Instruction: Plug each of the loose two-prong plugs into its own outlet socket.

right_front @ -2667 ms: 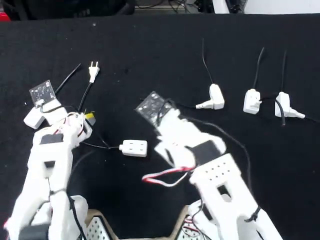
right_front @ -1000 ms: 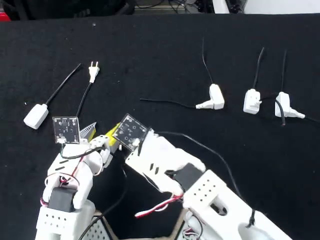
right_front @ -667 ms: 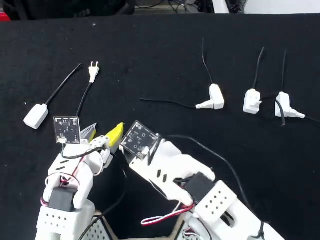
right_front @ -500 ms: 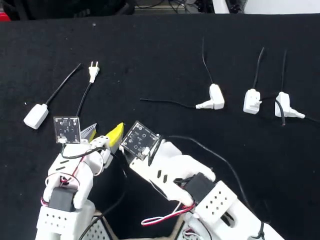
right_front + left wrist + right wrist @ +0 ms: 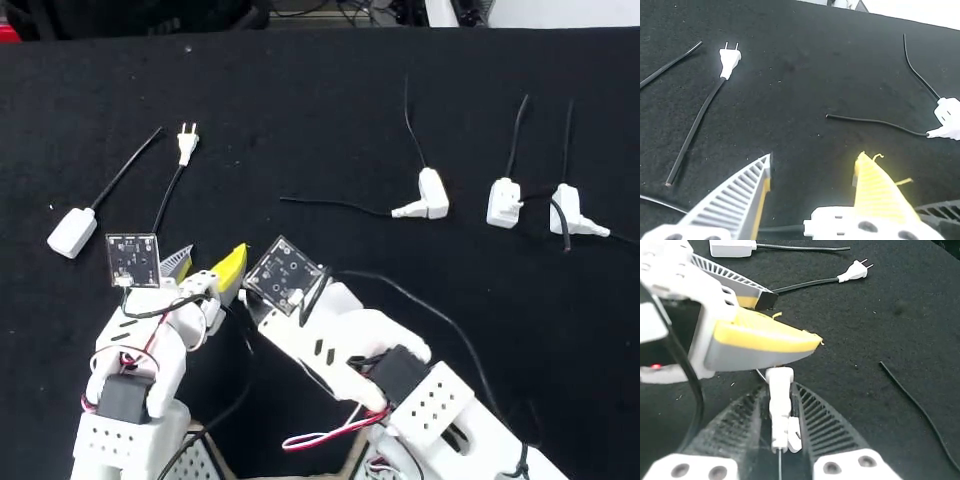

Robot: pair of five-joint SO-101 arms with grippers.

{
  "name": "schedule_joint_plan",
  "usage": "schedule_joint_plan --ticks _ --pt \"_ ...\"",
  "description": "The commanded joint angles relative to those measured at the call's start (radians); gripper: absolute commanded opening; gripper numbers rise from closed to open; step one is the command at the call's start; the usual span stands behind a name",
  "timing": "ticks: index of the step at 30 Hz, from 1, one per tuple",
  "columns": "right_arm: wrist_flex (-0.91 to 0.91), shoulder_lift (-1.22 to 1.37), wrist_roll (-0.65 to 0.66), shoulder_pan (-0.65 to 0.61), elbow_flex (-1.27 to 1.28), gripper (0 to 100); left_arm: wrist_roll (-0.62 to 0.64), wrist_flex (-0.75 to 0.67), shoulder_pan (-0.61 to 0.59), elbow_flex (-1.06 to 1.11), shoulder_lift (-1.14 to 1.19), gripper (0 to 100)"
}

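Both arms have pulled back to the near edge of the table [image 5: 330, 80], where the right gripper [image 5: 779, 387] clamps the outlet socket [image 5: 779, 410], pointing it toward the left gripper [image 5: 814, 156], whose fingers stand spread and empty, likely for a regrip, well apart from the loose plug [image 5: 186, 143].

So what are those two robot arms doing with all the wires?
They're working on plugs and sockets on a black table. The right claw is pinching a white cord end; I can't tell if it's a plug or a socket. The left claw sits open right next to it. Farther out, a two-prong plug and a white socket block lie apart, not joined yet.
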Motion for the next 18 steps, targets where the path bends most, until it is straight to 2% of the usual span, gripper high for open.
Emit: schedule_joint_plan --ticks 1,5,18 --pt "-0.046 -0.048 -0.040 0.017 -0.015 1.0 0.003 0.002 0.018 0.001 0.012 26" --pt "-0.046 -0.050 -0.098 0.017 -0.015 1.0 0.003 0.002 0.018 0.001 0.012 26" --pt "-0.038 -0.039 -0.103 0.018 -0.015 1.0 0.003 0.002 0.016 0.001 0.012 26"
